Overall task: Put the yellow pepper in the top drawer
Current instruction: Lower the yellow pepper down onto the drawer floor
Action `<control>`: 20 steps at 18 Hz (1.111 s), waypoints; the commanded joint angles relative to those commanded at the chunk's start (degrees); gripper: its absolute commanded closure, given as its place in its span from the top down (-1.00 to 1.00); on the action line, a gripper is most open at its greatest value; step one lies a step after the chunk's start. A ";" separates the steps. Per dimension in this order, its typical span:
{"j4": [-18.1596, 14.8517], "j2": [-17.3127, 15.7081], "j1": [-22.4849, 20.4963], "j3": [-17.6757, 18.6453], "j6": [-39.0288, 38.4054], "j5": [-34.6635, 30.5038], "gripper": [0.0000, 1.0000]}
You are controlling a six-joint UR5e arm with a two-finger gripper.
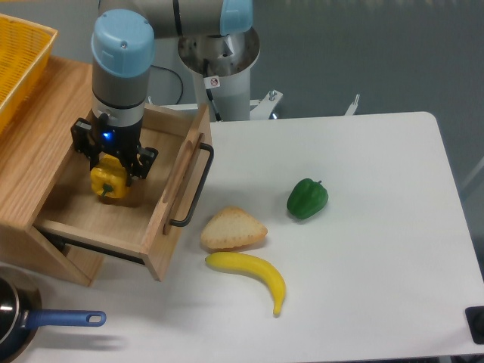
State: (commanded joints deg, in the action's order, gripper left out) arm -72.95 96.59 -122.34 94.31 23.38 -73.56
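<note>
The yellow pepper (109, 179) is a small lobed yellow fruit held between my gripper's (111, 175) black fingers, just above the floor of the top drawer (162, 227). The drawer is light oak, pulled open from the wooden cabinet (30, 162), with a black bar handle (193, 187) on its front. My gripper points down at a slight tilt into the drawer's left half and is shut on the pepper. The pepper's green stem is visible below the fingers.
A green pepper (307, 198), a piece of bread (232, 229) and a yellow banana (249, 274) lie on the white table right of the drawer. A yellow basket (19, 57) sits on the cabinet top. A pan with a blue handle (53, 321) is at the bottom left.
</note>
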 joint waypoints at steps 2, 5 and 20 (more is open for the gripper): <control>-0.09 0.00 0.00 -0.09 0.27 -0.09 -0.17; -0.09 0.00 -0.09 -0.09 0.71 -0.09 -0.17; 0.79 0.70 -0.26 -0.09 1.67 -2.11 0.38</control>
State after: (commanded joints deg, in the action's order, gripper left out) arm -72.16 97.29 -122.61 94.22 25.05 -75.67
